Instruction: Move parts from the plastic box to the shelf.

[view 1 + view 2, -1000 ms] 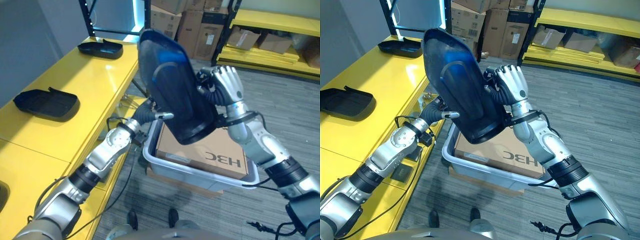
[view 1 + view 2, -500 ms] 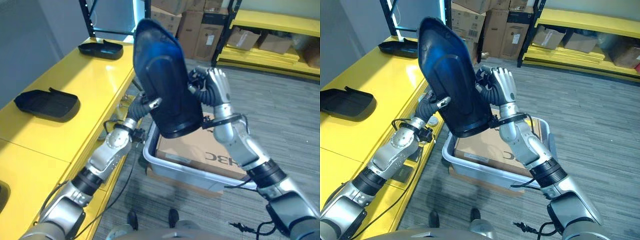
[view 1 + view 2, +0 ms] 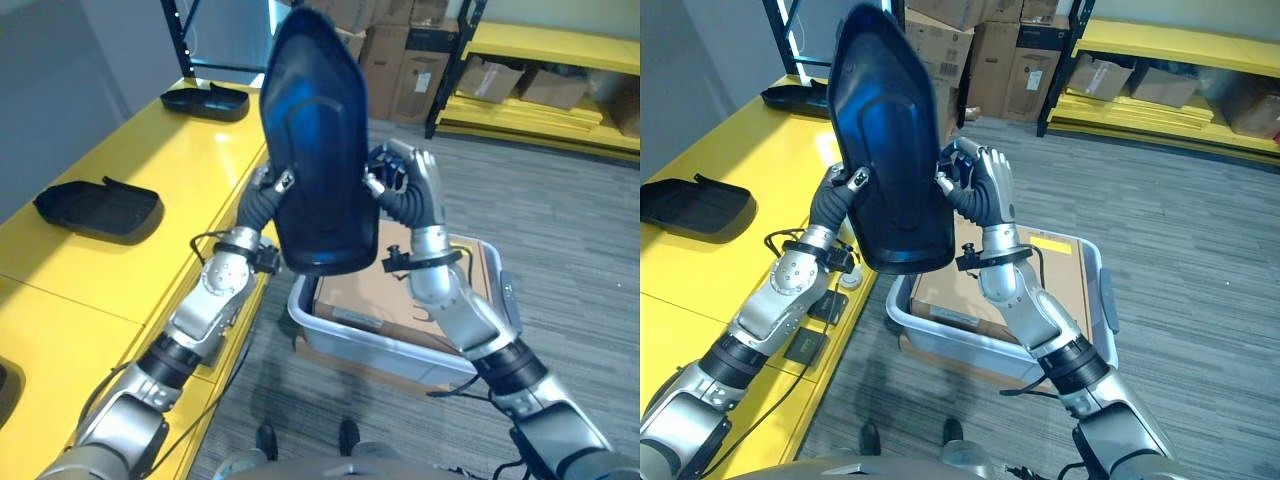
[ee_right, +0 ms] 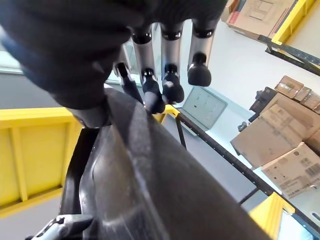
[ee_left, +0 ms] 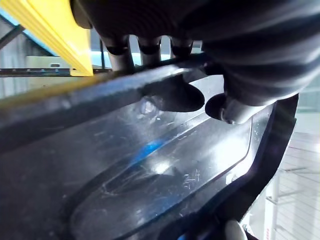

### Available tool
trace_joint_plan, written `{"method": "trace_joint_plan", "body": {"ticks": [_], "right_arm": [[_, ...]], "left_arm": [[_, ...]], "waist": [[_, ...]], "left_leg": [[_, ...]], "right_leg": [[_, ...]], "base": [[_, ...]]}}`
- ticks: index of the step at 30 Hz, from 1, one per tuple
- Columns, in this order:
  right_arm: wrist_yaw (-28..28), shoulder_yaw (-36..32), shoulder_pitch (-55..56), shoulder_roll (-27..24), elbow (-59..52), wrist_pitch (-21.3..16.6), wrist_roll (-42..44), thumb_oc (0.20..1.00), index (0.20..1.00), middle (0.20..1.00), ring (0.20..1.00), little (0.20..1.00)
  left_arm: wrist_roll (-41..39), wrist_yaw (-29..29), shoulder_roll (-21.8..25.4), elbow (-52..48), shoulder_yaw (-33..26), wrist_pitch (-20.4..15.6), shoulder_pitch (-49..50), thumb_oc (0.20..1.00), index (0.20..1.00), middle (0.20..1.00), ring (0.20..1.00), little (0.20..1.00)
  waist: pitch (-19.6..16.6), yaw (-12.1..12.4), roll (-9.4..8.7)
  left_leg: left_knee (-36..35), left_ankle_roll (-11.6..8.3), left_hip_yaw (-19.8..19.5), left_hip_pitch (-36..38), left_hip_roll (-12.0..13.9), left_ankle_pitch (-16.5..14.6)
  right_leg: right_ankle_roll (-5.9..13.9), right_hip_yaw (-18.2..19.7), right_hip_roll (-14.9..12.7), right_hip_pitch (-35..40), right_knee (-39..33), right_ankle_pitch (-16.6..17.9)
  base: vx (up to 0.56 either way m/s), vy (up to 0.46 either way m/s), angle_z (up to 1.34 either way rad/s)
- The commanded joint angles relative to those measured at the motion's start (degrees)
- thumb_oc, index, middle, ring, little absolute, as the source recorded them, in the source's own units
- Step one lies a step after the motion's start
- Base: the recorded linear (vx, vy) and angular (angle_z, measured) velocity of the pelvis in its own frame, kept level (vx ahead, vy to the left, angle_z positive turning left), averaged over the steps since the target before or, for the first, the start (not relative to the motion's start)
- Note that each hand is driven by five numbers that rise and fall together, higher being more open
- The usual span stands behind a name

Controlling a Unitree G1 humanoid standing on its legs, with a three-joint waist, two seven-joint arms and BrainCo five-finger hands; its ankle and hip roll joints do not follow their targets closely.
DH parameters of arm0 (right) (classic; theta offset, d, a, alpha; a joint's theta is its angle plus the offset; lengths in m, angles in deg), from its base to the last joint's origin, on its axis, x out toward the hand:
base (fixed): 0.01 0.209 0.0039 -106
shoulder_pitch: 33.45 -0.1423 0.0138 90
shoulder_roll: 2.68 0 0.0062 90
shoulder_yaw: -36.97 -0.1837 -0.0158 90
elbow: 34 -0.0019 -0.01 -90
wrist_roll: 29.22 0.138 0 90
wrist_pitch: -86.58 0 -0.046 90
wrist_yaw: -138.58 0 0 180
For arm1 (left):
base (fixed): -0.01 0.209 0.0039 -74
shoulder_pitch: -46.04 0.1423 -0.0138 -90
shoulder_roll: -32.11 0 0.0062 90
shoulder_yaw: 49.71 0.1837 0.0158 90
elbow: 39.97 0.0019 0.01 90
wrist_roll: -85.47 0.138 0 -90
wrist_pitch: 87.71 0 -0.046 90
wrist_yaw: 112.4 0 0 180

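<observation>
Gripping a large black part (image 3: 318, 150) from both sides, the two hands are holding it upright in the air above the near-left corner of the grey plastic box (image 3: 400, 345). The left hand (image 3: 268, 190) is clamping the part's left edge, its fingers (image 5: 131, 52) curling behind the rim while the thumb presses on the front face. The right hand (image 3: 410, 185) is gripping the right edge in the same way, with its fingers (image 4: 169, 82) hooking over the rim. The part's narrow end is pointing up and its broad rounded end is hanging down, with the raised inner panel facing the camera. Inside the box, a brown cardboard carton (image 3: 440, 290) is lying flat. To the left, the yellow shelf (image 3: 150, 190) is carrying three more black parts: one (image 3: 98, 207) is sitting nearer the robot, and the others are lying farther back.
</observation>
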Motion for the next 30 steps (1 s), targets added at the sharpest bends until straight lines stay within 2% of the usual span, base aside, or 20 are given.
{"method": "trace_joint_plan", "body": {"ticks": [1,3,4,5,7,8,11,13,14,17,19,21,23,24,26,27,28,29,30], "right_arm": [[-1.44,4.89,-2.58,2.36,-8.21,-10.63,1.05,0.2,0.2,0.2,0.2,0.2],[-0.62,4.81,-2.37,1.63,-8.99,-10.59,1.22,0.2,0.2,0.2,0.2,0.2],[-0.61,4.77,-2.25,1.37,-9.23,-9.67,1.89,0.928,0.928,0.928,0.928,0.928],[-0.79,4.72,-2.19,1.28,-9.27,-9.02,2.62,1.0,1.0,1.0,1.0,1.0],[-0.99,4.6,-1.95,1.03,-8.97,-8.71,4.59,1.0,1.0,1.0,1.0,1.0],[0.37,3.77,-0.47,0.43,-8.75,-8.46,7.8,1.0,1.0,1.0,1.0,1.0],[1.34,0.49,4.15,-0.2,-8.91,-9.83,14.22,1.0,1.0,1.0,1.0,1.0],[0.23,-2.23,8.46,-0.32,-7.89,-9.85,15.96,1.0,1.0,1.0,1.0,1.0],[0.03,-5.11,14.44,-0.71,-6.29,-11.21,16.95,1.0,1.0,1.0,1.0,1.0],[-0.85,-8.77,20.28,-0.24,-4.3,-13.44,20.37,1.0,1.0,1.0,1.0,1.0],[-2.09,-10.53,23.42,0.53,-1.58,-11.54,21.82,1.0,1.0,1.0,1.0,1.0],[-3.59,-11.49,26.2,1.5,3.6,-12.04,23.14,1.0,1.0,1.0,1.0,1.0],[-5.28,-11.82,29.67,2.67,10.57,-10.56,24.8,1.0,1.0,1.0,1.0,1.0],[-8.3,-11.47,31.21,3.33,16.69,-8.84,25.96,1.0,1.0,1.0,1.0,1.0],[-13.35,-10.39,32.19,4.7,25.12,-6.46,27.65,1.0,1.0,1.0,1.0,1.0],[-18.83,-9.24,33.38,6.5,33.15,-3.66,29.68,1.0,1.0,1.0,1.0,1.0],[-21.55,-8.52,34.02,8.11,39.08,-4.54,30.65,1.0,1.0,1.0,1.0,1.0],[-25.08,-7.75,33.88,8.92,42.93,-1.78,32.83,1.0,1.0,1.0,1.0,1.0],[-28.69,-7.1,33.5,9.71,47.09,3.04,34.25,1.0,1.0,1.0,1.0,1.0]], "left_arm": [[5.15,2.57,-2.36,-4.0,4.02,-7.72,-7.27,0.2,0.2,0.2,0.2,0.2],[6.54,1.41,-1.47,-4.56,4.33,-7.7,-7.63,0.2,0.2,0.2,0.2,0.2],[7.69,0.6,-1.14,-4.74,4.47,-7.54,-7.67,0.2,0.2,0.2,0.2,0.2],[8.67,0.02,-0.85,-4.8,4.49,-7.38,-7.71,0.2,0.2,0.2,0.2,0.2],[11.5,-1.81,-0.27,-4.72,4.56,-7.12,-7.63,0.2,0.2,0.2,0.2,0.2],[15.76,-5.22,1.2,-4.24,4.3,-6.75,-6.81,0.2,0.2,0.2,0.2,0.2],[18.29,-8.71,2.86,-3.77,2.64,-7.43,-3.71,0.2,0.2,0.2,0.2,0.2],[20.7,-11.55,4.19,-2.92,1.42,-9.11,-0.49,0.2,0.2,0.2,0.2,0.2],[23.43,-16.29,5.31,-2.17,-1.26,-12.41,4.14,0.2,0.2,0.2,0.2,0.2],[24.4,-19.82,6.2,-1.4,-4.6,-15.45,8.53,0.2,0.2,0.2,0.2,0.2],[24.76,-21.98,6.55,-0.59,-6.38,-17.48,10.78,0.2,0.2,0.2,0.2,0.2],[24.34,-22.88,6.39,0.18,-8.34,-20.18,12.99,0.2,0.2,0.2,0.2,0.2],[24.02,-23.88,6.31,0.39,-10.31,-24.09,15.14,0.2,0.2,0.2,0.2,0.2],[23.65,-23.91,6.44,-0.35,-11.36,-25.95,16.0,0.2,0.2,0.2,0.2,0.2],[23.1,-22.95,6.52,-2.22,-12.95,-27.52,16.96,0.2,0.2,0.2,0.2,0.2],[22.95,-21.87,6.95,-4.88,-14.13,-27.97,17.58,0.2,0.2,0.2,0.2,0.2],[22.58,-20.33,7.0,-7.21,-15.13,-28.31,18.19,0.2,0.2,0.2,0.2,0.2],[22.12,-19.88,7.14,-8.74,-15.48,-28.4,18.32,0.2,0.2,0.2,0.2,0.2],[20.59,-19.17,7.09,-9.72,-15.81,-28.14,18.23,0.2,0.2,0.2,0.2,0.2]], "waist": [[-1.78,0.83,-0.37],[-1.77,0.73,-0.25],[-1.77,0.69,-0.2],[-1.78,0.66,-0.18],[-1.8,0.59,-0.11],[-1.77,0.45,-0.06],[-1.55,0.12,-0.09],[-1.43,-0.05,-0.15],[-1.11,-0.3,-0.31],[-0.93,-0.82,-0.59],[-0.73,-1.23,-0.82],[-0.39,-1.65,-0.96],[-0.07,-1.92,-1.18],[0.1,-1.74,-1.32],[0.47,-1.25,-1.41],[0.69,-0.43,-1.55],[0.88,0.38,-1.67],[0.91,1.05,-1.74],[0.91,1.66,-1.78]], "left_leg": [[0.12,0.35,-0.09,4.57,0.56,-10.95],[0.12,0.35,0.02,4.49,0.66,-10.96],[0.12,0.34,0.04,4.47,0.69,-10.96],[0.12,0.33,0.05,4.47,0.7,-10.97],[0.12,0.28,0.06,4.49,0.74,-10.98],[0.12,0.21,0.19,4.53,0.81,-10.95],[0.12,0.11,0.29,4.57,0.89,-10.91],[0.12,0.09,0.45,4.66,0.89,-10.98],[0.12,0.11,0.82,4.79,0.93,-10.97],[0.12,0.07,1.13,4.83,0.98,-10.95],[0.12,0.11,1.33,4.91,1.02,-11.0],[0.12,0.19,1.47,4.97,1.0,-11.01],[0.12,0.26,1.58,4.95,0.91,-11.12],[0.12,0.25,1.31,4.91,0.78,-11.19],[0.12,0.24,0.84,4.86,0.66,-11.23],[0.12,0.04,-0.07,4.72,0.66,-11.16],[0.12,-0.22,-0.93,4.56,0.7,-11.01],[0.12,-0.44,-1.56,4.38,0.74,-10.87],[0.12,-0.67,-2.07,4.21,0.8,-10.74]], "right_leg": [[1.6,-1.03,-0.03,3.29,0.13,-7.71],[1.55,-1.01,0.03,3.18,0.13,-7.75],[1.54,-0.97,0.04,3.15,0.13,-7.76],[1.54,-0.9,0.05,3.15,0.13,-7.77],[1.51,-0.7,0.11,3.15,0.13,-7.82],[1.53,-0.57,0.1,3.21,0.13,-7.88],[1.64,-0.38,0.09,3.19,0.13,-7.75],[1.8,-0.42,-0.02,3.18,0.13,-7.65],[1.9,-0.4,-0.18,3.17,0.13,-7.51],[1.97,-0.17,-0.2,3.07,0.13,-7.37],[1.99,-0.13,-0.23,3.06,0.2,-7.4],[1.92,-0.16,-0.28,3.07,0.25,-7.47],[1.96,-0.42,-0.41,3.05,0.29,-7.53],[1.98,-0.54,-0.49,3.03,0.3,-7.57],[1.96,-0.91,-0.65,3.3,0.14,-7.59],[1.83,-1.49,-0.68,3.54,0.13,-7.76],[1.67,-2.16,-0.68,3.86,0.13,-7.87],[1.55,-2.84,-0.65,4.04,0.13,-8.01],[1.44,-3.46,-0.59,4.24,0.13,-8.18]], "base": [[0.0,0.0,0.0],[0.0,0.0,0.0],[0.0,0.0,0.0],[0.0,0.0,0.0],[0.0,0.0,0.0],[0.0,0.0,0.0],[0.0,0.0,0.0],[-0.02,0.007,-0.01],[-0.02,0.008,-0.04],[-0.01,0.004,-0.02],[0.0,0.0,0.0],[-0.02,0.001,-0.01],[-0.03,-0.008,0.02],[0.0,0.0,0.0],[-0.02,-0.051,0.02],[0.0,-0.122,0.05],[0.01,-0.164,0.09],[0.03,-0.165,0.13],[0.03,-0.158,0.2]]}}
